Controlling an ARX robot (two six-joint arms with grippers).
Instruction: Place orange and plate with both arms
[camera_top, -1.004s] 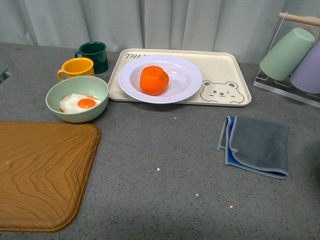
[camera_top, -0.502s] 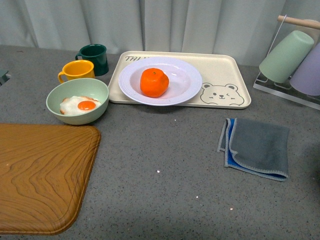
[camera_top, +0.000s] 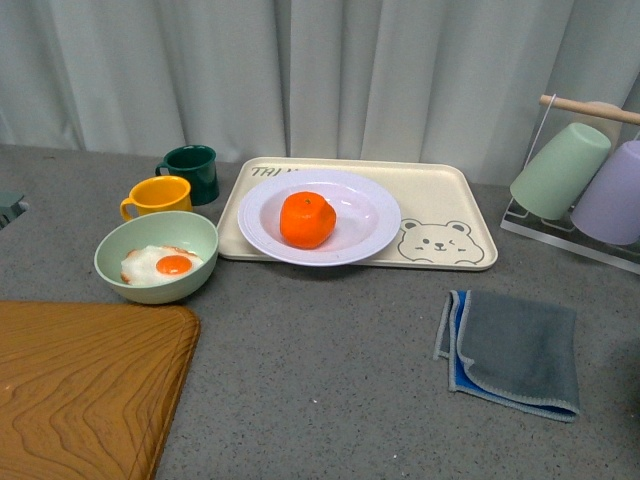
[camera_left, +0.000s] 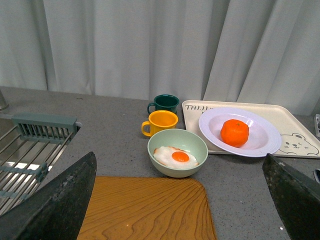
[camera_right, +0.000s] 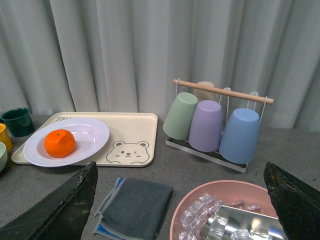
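Nearest me on the grey counter (camera_top: 330, 400) lies the wooden board (camera_top: 85, 390), off to my left, and a folded grey cloth (camera_top: 512, 350) with a blue edge, off to my right. My arms do not show in the front view. Each wrist camera shows two dark fingers at its lower corners: my left gripper (camera_left: 180, 210) has its fingers (camera_left: 60, 205) spread wide apart with nothing between them, and my right gripper (camera_right: 180, 210) likewise stands open and empty, its fingers (camera_right: 65, 210) far apart.

Beyond the board sits the pale green bowl (camera_top: 157, 257) holding a fried egg (camera_top: 160, 266). Just behind it stand the yellow mug (camera_top: 158, 195) and the dark green mug (camera_top: 193, 171). Beside these lies the cream tray (camera_top: 440, 195) with its bear drawing. The plate (camera_top: 319, 216) rests on the tray's left part, its near rim reaching over the tray's front edge, and the orange (camera_top: 306, 220) sits in the middle of the plate.

Under my right wrist is a pink bowl (camera_right: 200, 195) with what seems to be ice; the view there is partly cut off. Farthest right, a rack (camera_right: 220, 135) holds green, purple and blue cups tipped mouth-down. Grey curtains (camera_top: 320, 70) close the back.
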